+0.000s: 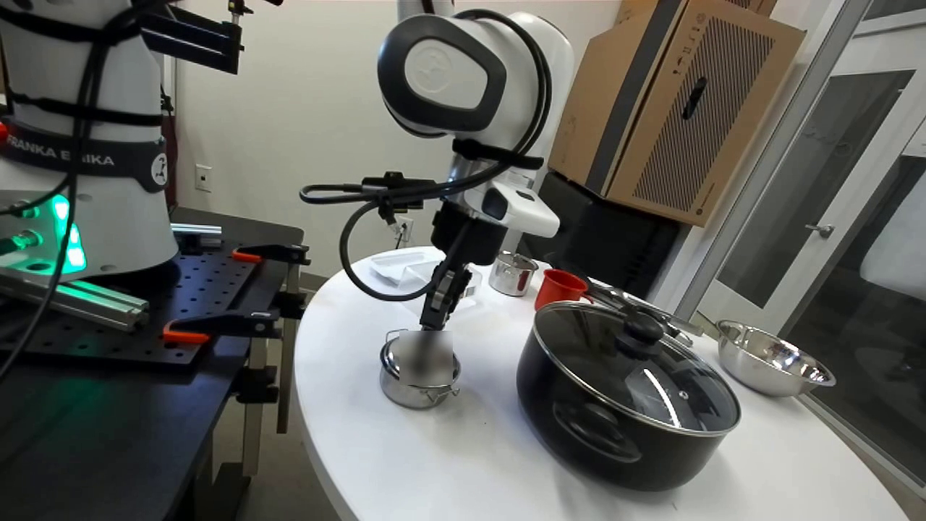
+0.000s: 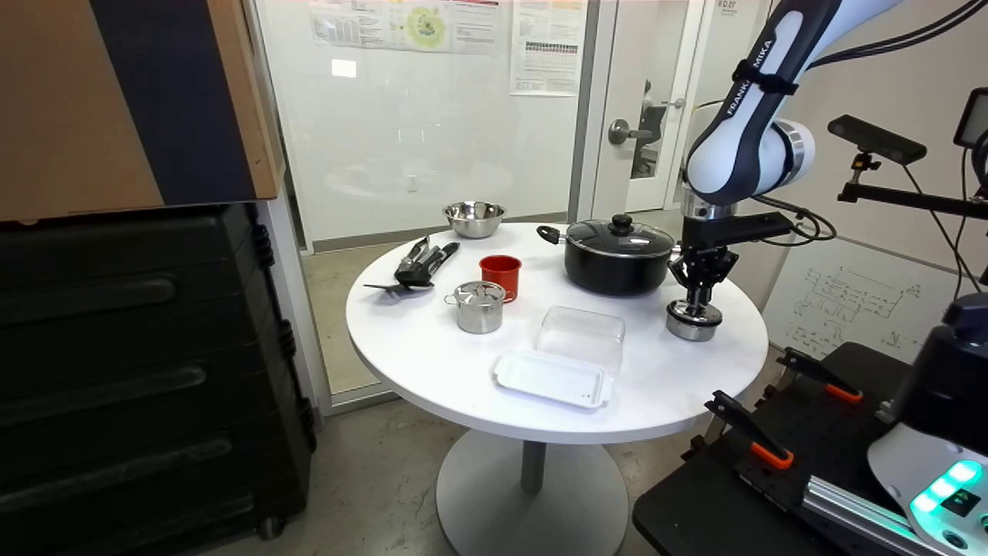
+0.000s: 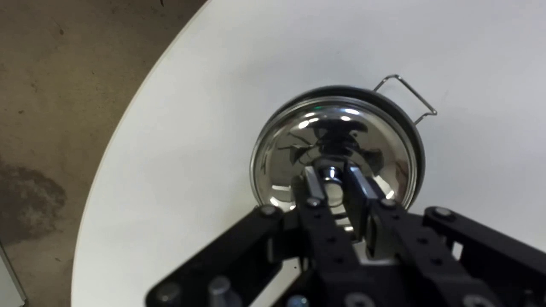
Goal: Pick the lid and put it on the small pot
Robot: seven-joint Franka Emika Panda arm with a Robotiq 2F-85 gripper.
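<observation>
The small pot (image 1: 416,394) stands on the white table near its edge, on the robot's side; it also shows in an exterior view (image 2: 692,332). The shiny round lid (image 3: 283,149) lies over the pot's mouth, slightly off-centre, so a crescent of the pot's rim (image 3: 341,91) shows beyond it in the wrist view. I cannot tell whether the lid fully rests on the rim. My gripper (image 3: 330,170) points down with its fingers close together on both sides of the lid's knob. The contact area is blurred in an exterior view.
The large black pot (image 2: 617,266) with its glass lid stands close by. Also on the table are a clear plastic container (image 2: 583,336), its white lid (image 2: 552,378), a steel cup (image 2: 479,313), a red mug (image 2: 502,272), utensils (image 2: 421,266) and a steel bowl (image 2: 475,222).
</observation>
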